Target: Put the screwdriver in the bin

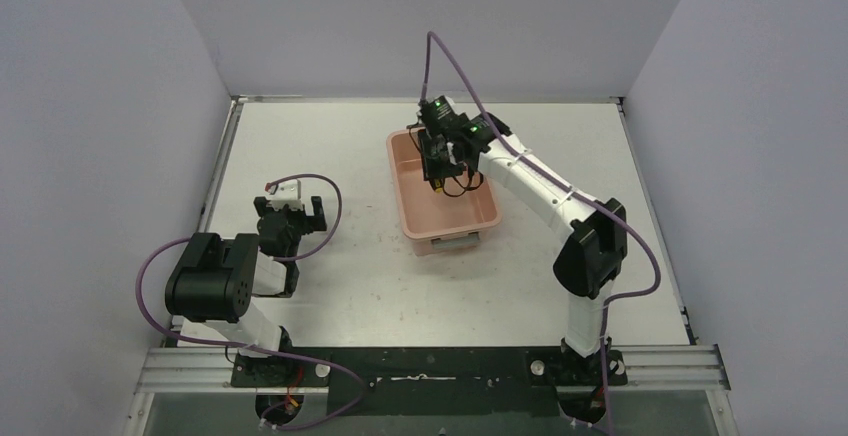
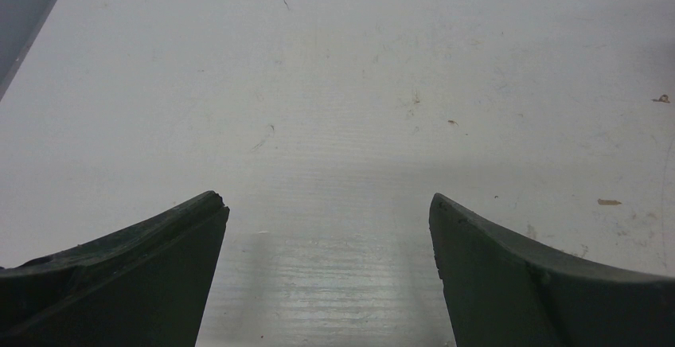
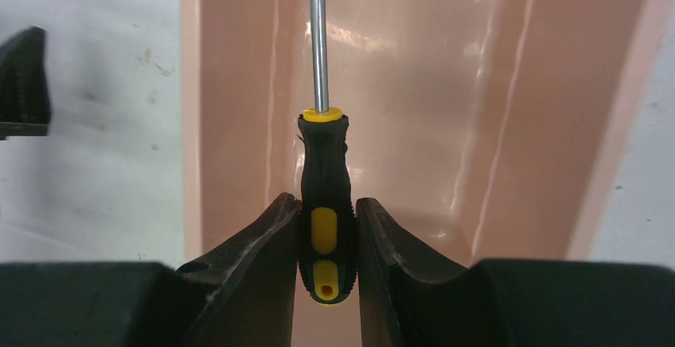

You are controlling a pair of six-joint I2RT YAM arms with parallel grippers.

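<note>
The right gripper (image 3: 326, 204) hangs over the far end of the rectangular salmon-pink plastic bin (image 1: 400, 194). The bin sits mid-table, somewhat nearer the far edge, with its short ends facing the far and near edges. The right jaws are clamped on the black handle with yellow inserts of the slim screwdriver (image 3: 325, 173). Its thin metal shaft runs lengthwise above the tub's glossy floor, and the tip is out of view. The left gripper (image 2: 326, 200) is towards the near-left corner, its jaws well apart over the scuffed white tabletop (image 2: 358, 68).
</note>
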